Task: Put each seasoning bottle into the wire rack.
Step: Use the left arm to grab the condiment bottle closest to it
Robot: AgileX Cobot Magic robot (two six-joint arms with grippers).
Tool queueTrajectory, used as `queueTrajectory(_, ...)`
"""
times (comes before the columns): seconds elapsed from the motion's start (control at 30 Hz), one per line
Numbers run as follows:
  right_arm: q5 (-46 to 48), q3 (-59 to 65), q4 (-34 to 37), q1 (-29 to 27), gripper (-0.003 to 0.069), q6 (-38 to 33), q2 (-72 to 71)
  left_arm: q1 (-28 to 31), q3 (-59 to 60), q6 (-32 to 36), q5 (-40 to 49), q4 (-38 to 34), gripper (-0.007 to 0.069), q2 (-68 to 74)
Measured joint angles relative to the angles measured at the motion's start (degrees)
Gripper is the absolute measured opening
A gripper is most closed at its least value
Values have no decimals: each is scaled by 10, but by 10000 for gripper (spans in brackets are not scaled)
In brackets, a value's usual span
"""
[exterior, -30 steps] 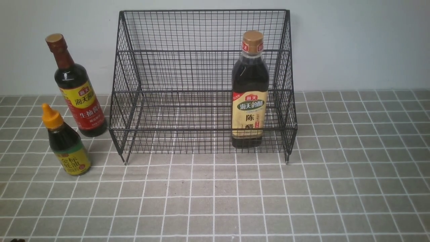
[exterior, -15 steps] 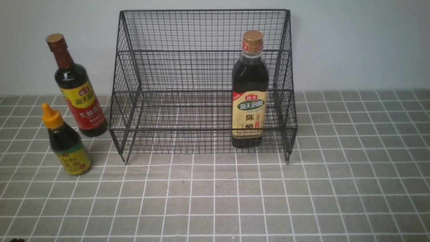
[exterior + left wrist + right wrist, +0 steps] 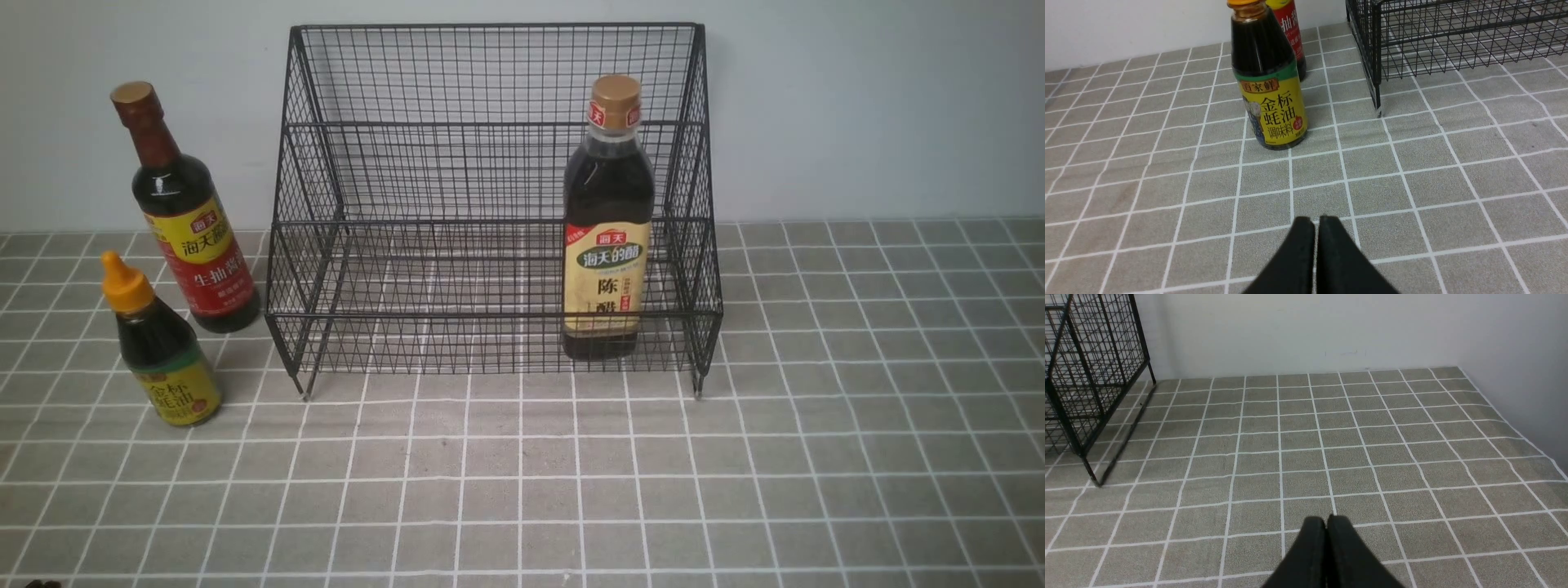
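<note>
One of the three seasoning bottles is judged to be placed already. The broad bottle with the beige label (image 3: pixel 606 269) is seen upright in the lower tier of the wire rack (image 3: pixel 457 314), close to the rack's right end. Its base appears to sit behind the front mesh, though wire and glass overlap too finely for full certainty. The rack is set at the middle of the back edge of the tiled surface (image 3: pixel 522 490), against the wall. Two bottles are left outside it, both upright on the surface toward its left edge. The tall slim-necked bottle with the red and yellow label (image 3: pixel 189 245) is placed just beside the rack's left end, near the back edge. The short bottle with the orange nozzle (image 3: pixel 162 359) is placed just in front of it, the two close together but apparently not touching. Neither is gripped. The left gripper (image 3: pixel 1316 220) is seen in its wrist view with the fingers pressed together on nothing, over bare tiles and aimed at the short bottle, with some tile between them. The right gripper (image 3: pixel 1327 518) is likewise closed and empty, over the right part of the surface, with the rack's right end off to one side. About a third of the work is thus judged done. Two pickups and two placements are left, and the short bottle is judged the likelier next target.
</note>
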Motion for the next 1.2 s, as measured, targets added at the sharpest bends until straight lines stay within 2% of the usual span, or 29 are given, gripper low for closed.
queueTrajectory(0.57, -1, 0, 0, 0, -10, 0, 0, 0, 0, 0, 0, 0, -7, 0)
queueTrajectory(0.7, -1, 0, 0, 0, -10, 0, 0, 0, 1, -1, -12, 19, -7, 0)
queueTrajectory(0.77, -1, 0, 0, 0, -10, 0, 0, 0, 2, -13, -37, 14, -7, 0)
queueTrajectory(0.9, -1, 0, 0, 0, -10, 0, 0, 0, 2, -67, -167, -27, -7, 0)
queueTrajectory(0.93, -1, 0, 0, 0, -10, 0, 0, 0, 2, -75, -235, -35, -7, 0)
queueTrajectory(1.1, -1, 0, 0, 0, -10, 0, 0, 0, 2, -75, -403, -44, -7, 1)
queueTrajectory(1.2, -1, 0, 0, 0, -10, 0, 0, 0, -12, -50, -419, -68, -7, 49)
